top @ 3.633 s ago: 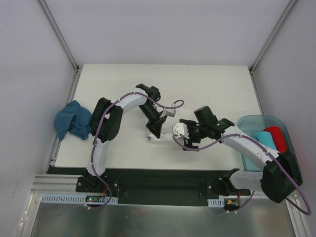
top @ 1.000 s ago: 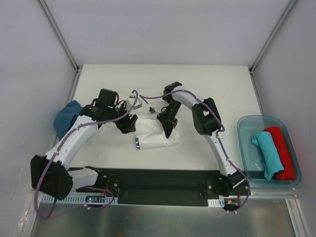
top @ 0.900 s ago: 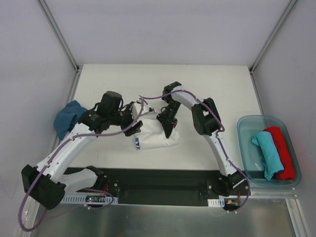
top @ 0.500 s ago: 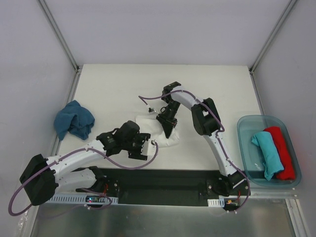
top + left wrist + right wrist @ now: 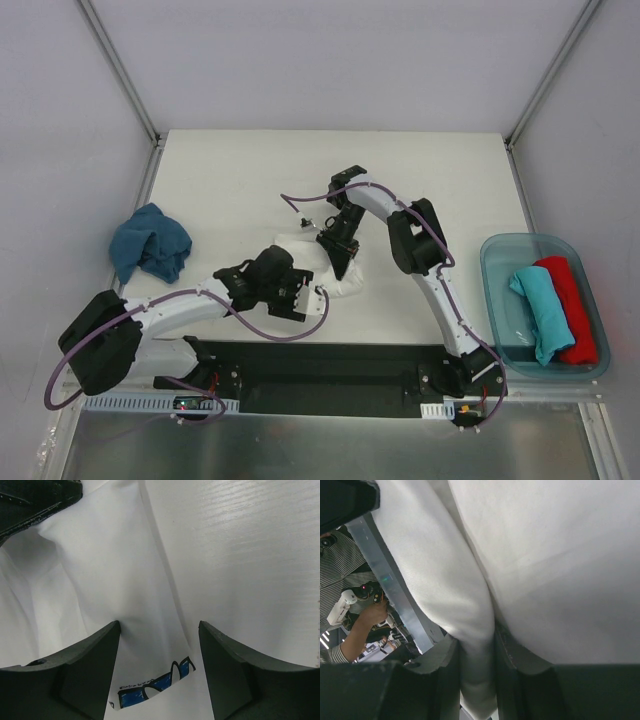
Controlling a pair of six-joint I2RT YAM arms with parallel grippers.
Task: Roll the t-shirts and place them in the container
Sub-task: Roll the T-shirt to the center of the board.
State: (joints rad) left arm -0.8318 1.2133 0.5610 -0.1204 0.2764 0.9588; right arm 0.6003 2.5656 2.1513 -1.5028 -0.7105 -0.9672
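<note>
"Starting at the far left, what lay outboard of the left claw (image 5: 298, 297)?" Ana asked.

"A dark blue t-shirt (image 5: 150, 245), crumpled in a heap on the table (image 5: 430, 170), well apart from that claw," Ben said.

"And the left claw itself?"

"Released. In its wrist view the fingers (image 5: 85, 670) stood spread over the near edge of the white t-shirt (image 5: 100, 580), one either side of a crease, with the blue print (image 5: 155, 686) peeking out just under them."

"The right claw (image 5: 343, 262)?"

"Clenched on the same white t-shirt, at the side farther from the left claw. Its wrist view showed a fold of white cloth pinched between the fingers (image 5: 440, 685)."

"Beyond it, to the right?"

"A bin (image 5: 500, 245), well apart from the right claw, holding a teal t-shirt (image 5: 540, 310) and a red t-shirt (image 5: 570, 300), both rolled and lying side by side."

"So which step was in hand?"

"I judged two shirts done and the white one mid-fold, bunched and not yet a roll. The next move, as I read it, called for the left claw to close on the edge beneath it, so both claws could draw the cloth flat. A one-sided pull would likely skew it."
</note>
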